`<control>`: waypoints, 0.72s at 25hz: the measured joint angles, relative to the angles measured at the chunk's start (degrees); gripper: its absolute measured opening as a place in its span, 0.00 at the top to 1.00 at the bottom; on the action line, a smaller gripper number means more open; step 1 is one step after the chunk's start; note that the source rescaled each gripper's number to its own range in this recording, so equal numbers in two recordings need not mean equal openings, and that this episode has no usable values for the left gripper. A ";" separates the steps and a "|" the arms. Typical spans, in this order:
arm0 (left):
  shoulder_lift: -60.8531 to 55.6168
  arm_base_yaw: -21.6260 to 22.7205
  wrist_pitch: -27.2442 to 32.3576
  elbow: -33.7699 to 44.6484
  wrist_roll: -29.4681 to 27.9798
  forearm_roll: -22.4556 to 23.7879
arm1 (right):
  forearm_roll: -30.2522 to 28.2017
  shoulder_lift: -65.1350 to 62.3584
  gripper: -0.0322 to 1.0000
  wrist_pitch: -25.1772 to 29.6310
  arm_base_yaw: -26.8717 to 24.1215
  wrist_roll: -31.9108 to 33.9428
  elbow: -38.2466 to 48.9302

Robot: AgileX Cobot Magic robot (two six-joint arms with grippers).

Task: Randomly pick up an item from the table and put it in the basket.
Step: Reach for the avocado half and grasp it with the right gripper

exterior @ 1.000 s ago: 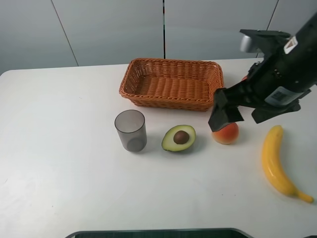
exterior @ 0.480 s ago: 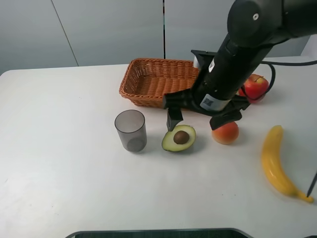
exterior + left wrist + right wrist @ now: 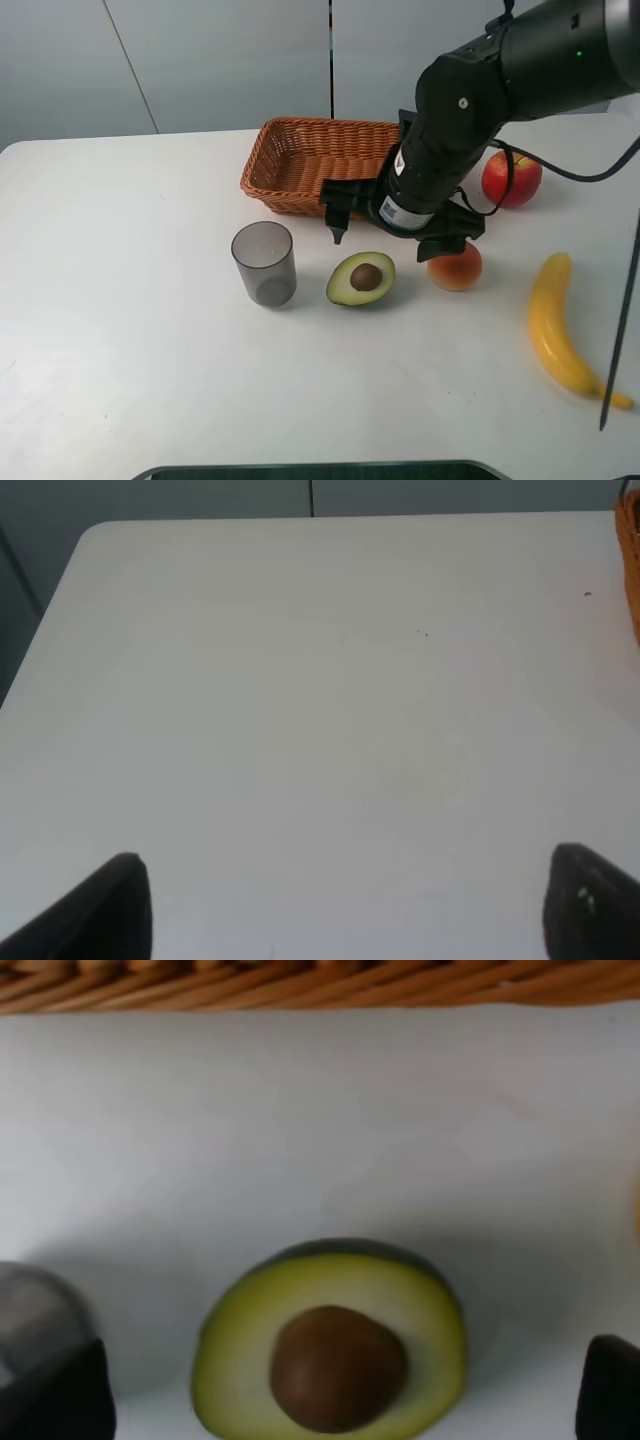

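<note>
Change in the last sec: right gripper point(image 3: 388, 238) has swung in from the far right side, where it hung over the round orange-red fruit point(image 3: 457, 270), and now sits over the avocado half point(image 3: 361, 278). Since half a sec ago it has only edged a bit toward the basket point(image 3: 290, 198). Avocado hasn't moved: cut face up, pit showing, on the table point(image 3: 140, 350) between the grey cup point(image 3: 264, 262) and the orange-red fruit, just in front of the basket.

Right jaws are spread wide w/ nothing in them. In the wrist view the avocado lies centred between the two fingertips, neither touching it. Height above the fruit is hard to judge, but no contact seen.

Meaning for the task: approach looks done and aligned. Still to come: descend, close, lift, carry to the basket, which is empty.

Watch-outs: one fingertip is near the cup, the other near the orange-red fruit, so a wide descent may nudge either.

Left gripper point(image 3: 350, 920) is also wide open, empty, over bare table and playing no part. Apple point(image 3: 512, 178) and banana point(image 3: 555, 325) lie well clear
</note>
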 joint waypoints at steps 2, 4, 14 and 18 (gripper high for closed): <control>0.00 0.00 0.00 0.00 0.00 0.00 | 0.00 1.48 0.00 -0.61 1.12 1.66 -0.74; 0.00 0.00 0.00 0.00 0.00 0.00 | 0.00 3.34 0.00 -0.92 2.17 2.50 -1.45; 0.00 0.00 0.00 0.00 0.00 0.00 | 0.00 6.75 0.00 -0.29 3.27 3.30 -3.15; 0.00 0.00 0.00 0.00 0.00 0.00 | 0.00 6.75 0.00 0.05 3.27 3.30 -3.15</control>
